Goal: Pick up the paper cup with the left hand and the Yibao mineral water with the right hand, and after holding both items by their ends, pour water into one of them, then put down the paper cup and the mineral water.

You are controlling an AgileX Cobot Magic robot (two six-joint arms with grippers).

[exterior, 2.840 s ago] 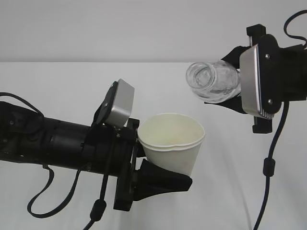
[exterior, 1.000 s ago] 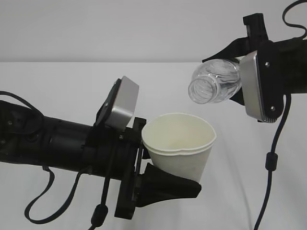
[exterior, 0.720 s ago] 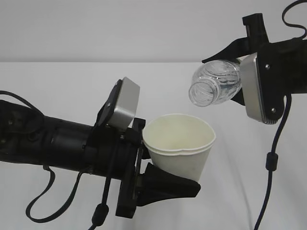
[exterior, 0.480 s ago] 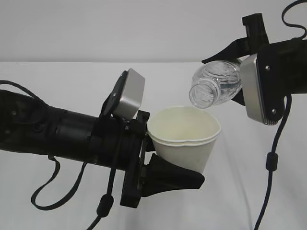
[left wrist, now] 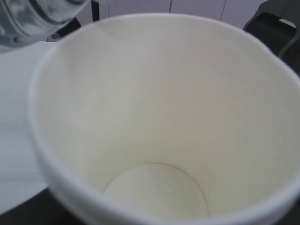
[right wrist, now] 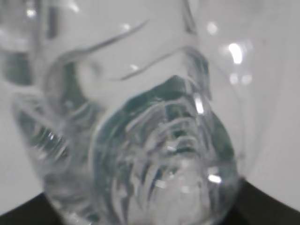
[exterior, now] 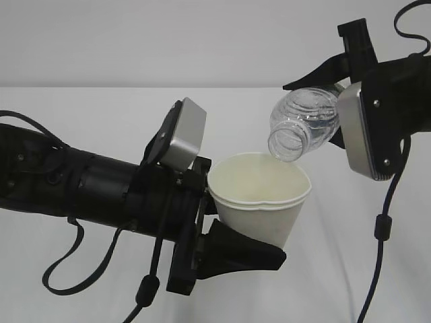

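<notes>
My left gripper [exterior: 232, 225] is shut on the white paper cup [exterior: 259, 202] and holds it upright above the table, with one black finger [exterior: 246, 256] under the cup's side. My right gripper [exterior: 326, 111] is shut on the Yibao mineral water [exterior: 304, 122], a clear capless bottle tilted with its open mouth down-left, just over the cup's far rim. In the left wrist view the paper cup [left wrist: 154, 117] fills the frame with a dry-looking bottom, and the bottle [left wrist: 37, 18] shows at the top left. The right wrist view holds only the blurred bottle [right wrist: 154, 140].
The white table [exterior: 101, 111] lies beneath both arms, with a grey wall behind. Black cables [exterior: 380, 229] hang from the left arm [exterior: 145, 289] and the right arm.
The left arm has carried the cup up and to the right, under the bottle. The bottle has tipped further, so its mouth now points down at the cup's rim.
</notes>
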